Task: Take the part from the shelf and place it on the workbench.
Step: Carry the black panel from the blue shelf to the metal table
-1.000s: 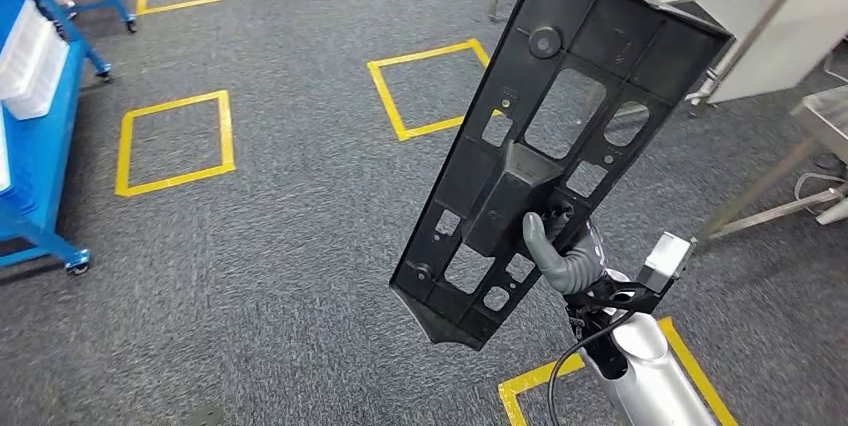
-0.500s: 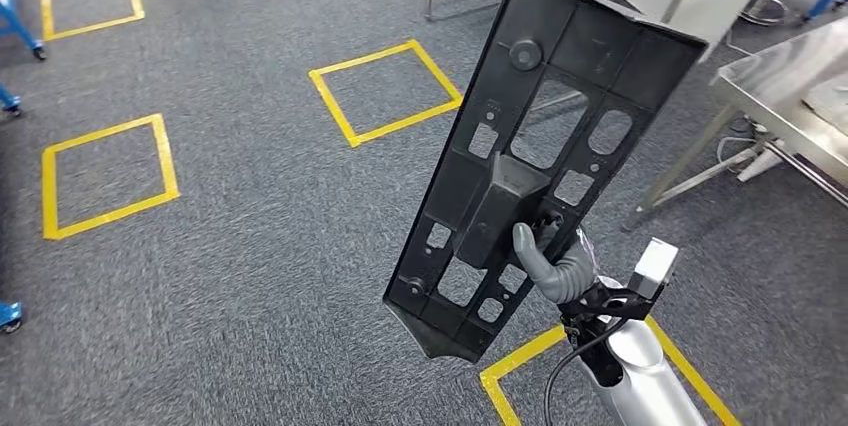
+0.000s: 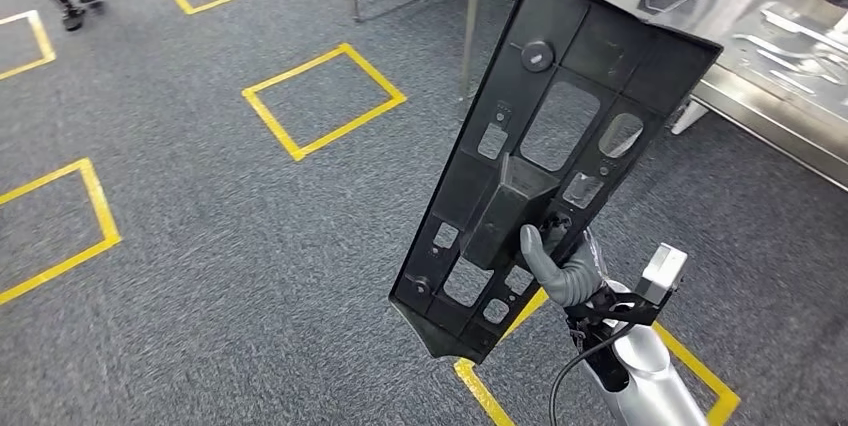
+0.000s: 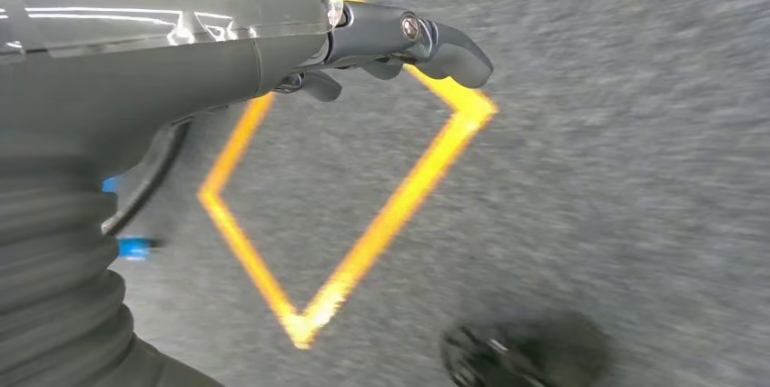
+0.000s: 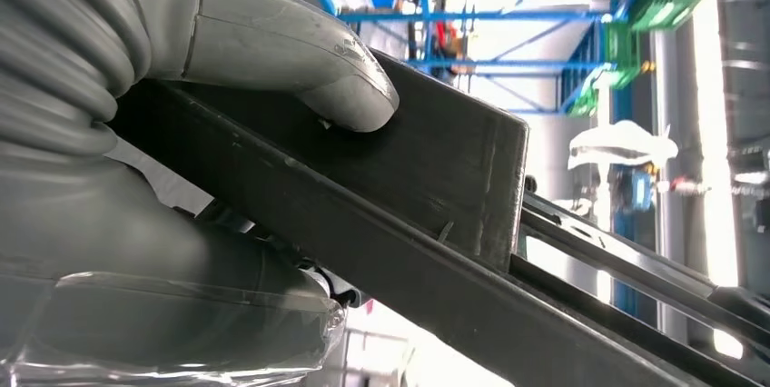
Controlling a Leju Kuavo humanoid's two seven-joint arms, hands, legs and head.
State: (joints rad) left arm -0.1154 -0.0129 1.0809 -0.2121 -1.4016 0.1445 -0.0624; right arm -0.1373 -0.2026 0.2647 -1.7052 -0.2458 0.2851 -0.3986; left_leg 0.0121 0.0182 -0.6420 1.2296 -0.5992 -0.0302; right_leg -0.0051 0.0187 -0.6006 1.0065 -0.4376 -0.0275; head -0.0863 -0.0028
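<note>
The part (image 3: pixel 545 136) is matte black all over, and the right hand (image 3: pixel 560 271) gripping it is mid-grey on a silver arm (image 3: pixel 645 381). The floor (image 3: pixel 200 246) is speckled dark grey carpet marked with yellow tape squares (image 3: pixel 323 98), and the workbench (image 3: pixel 770 56) is shiny bare steel. The left hand (image 4: pixel 381 42) shows dark grey fingers.

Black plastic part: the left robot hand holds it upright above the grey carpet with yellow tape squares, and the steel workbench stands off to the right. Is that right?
Not quite. The right robot hand grips the black plastic part, as the head view shows; the left robot hand holds nothing. The rest stands: grey carpet, yellow tape squares, steel workbench to the right.
</note>
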